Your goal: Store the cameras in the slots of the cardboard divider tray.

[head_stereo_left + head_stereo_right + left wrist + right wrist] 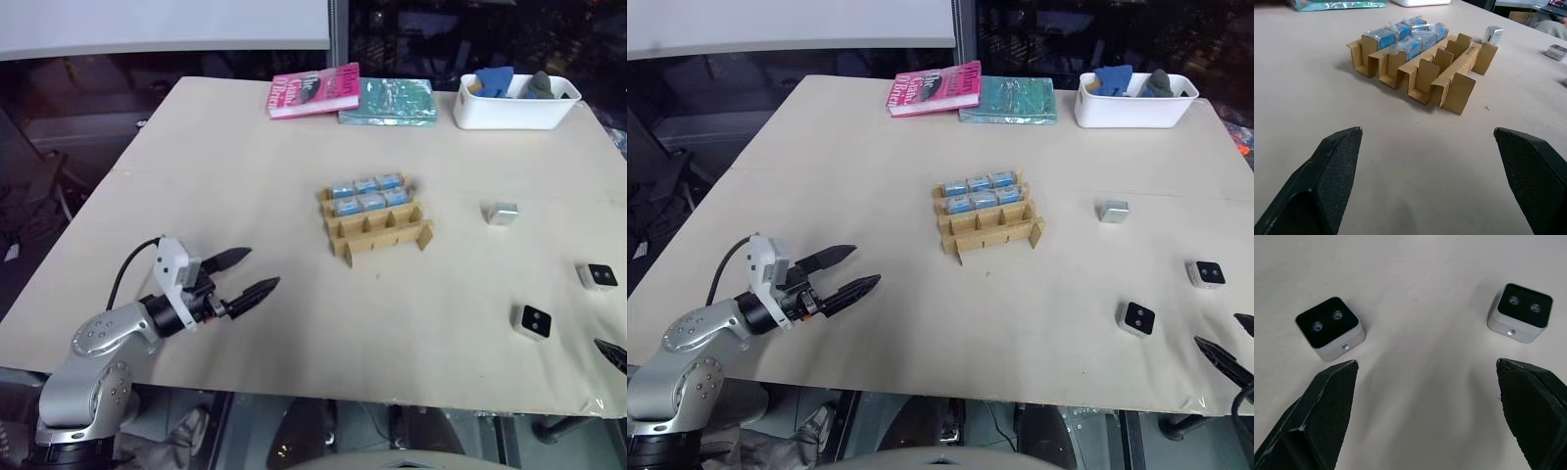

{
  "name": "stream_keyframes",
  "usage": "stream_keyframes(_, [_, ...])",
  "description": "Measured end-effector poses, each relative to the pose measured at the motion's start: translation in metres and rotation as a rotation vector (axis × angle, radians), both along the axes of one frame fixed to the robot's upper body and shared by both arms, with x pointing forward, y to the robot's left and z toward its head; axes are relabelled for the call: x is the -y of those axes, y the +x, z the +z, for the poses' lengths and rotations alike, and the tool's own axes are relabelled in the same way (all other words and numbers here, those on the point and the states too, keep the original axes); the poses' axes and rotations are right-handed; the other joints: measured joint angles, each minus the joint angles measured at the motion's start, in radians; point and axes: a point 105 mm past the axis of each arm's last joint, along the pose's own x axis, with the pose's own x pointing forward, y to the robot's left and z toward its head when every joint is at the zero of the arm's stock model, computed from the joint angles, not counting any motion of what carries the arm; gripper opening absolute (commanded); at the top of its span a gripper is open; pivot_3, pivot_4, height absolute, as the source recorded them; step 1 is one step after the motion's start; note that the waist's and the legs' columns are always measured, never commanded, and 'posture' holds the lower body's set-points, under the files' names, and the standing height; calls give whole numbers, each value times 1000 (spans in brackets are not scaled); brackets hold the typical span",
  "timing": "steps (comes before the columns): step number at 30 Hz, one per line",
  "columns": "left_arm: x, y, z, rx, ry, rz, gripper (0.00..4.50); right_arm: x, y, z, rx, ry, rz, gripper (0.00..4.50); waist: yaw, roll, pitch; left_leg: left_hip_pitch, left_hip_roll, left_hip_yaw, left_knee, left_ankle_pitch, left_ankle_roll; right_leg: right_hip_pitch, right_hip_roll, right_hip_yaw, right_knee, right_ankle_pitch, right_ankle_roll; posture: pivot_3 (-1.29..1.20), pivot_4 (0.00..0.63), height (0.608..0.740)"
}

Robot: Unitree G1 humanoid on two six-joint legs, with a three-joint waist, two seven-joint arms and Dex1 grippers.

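Both grippers spread wide, empty. The right gripper [1425,416] hovers near two small silver-grey cameras with black faces [1330,328] [1520,312], lower right of frame; centre over one before closing. The tan cardboard divider tray [377,223] waits mid-table, front rows free.

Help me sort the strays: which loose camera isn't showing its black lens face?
The silver camera nearest the cardboard divider tray; the other two cameras lie black face up.
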Motion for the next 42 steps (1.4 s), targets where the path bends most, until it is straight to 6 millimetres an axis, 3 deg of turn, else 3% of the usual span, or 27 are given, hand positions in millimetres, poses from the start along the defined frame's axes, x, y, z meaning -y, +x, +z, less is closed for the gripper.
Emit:
stream_keyframes(3, [1,2,3,6,-13,-5,4481,-1,3,2,13,3,-8,4500,1,0,0,0,0,0,0,0,0,0,0,0,0,0,0,0,150,740])
stream_keyframes(7, [9,12,26,74,-62,-46,4481,-8,26,21,131,-23,-34,4500,-3,2,-1,0,0,0,0,0,0,0,0,0,0,0,0,0,150,740])
stream_keyframes(11, [13,16,37,84,-107,-68,4481,-8,46,35,202,-58,-112,4500,-1,2,-1,-2,0,0,0,4,-2,0,0,-1,0,0,0,0,150,740])
stream_keyframes(21, [37,19,76,143,-169,-196,4481,-49,87,72,239,-120,-29,4500,0,2,0,-2,-1,0,0,5,1,0,1,-2,0,0,1,0,150,740])
stream_keyframes(25, [51,10,74,116,-173,-292,4481,-64,98,72,194,-120,44,4500,1,1,0,-2,-1,0,0,5,1,0,3,-2,0,2,4,0,150,740])
stream_keyframes(31, [59,-11,75,103,-131,-454,4481,-68,86,58,70,-181,137,4500,4,1,0,-3,-1,0,1,5,1,0,4,-2,-1,2,5,0,150,740])
stream_keyframes(37, [70,-25,64,67,-97,-594,4481,-67,23,34,-120,-195,323,4500,4,0,1,-3,-1,0,1,4,3,3,5,-2,-5,1,6,0,150,740])
stream_keyframes(42, [74,-22,64,74,-85,-633,4481,-62,19,31,-138,-262,338,4500,-4,-2,2,-1,0,1,1,3,4,3,6,0,-5,0,3,0,150,740])
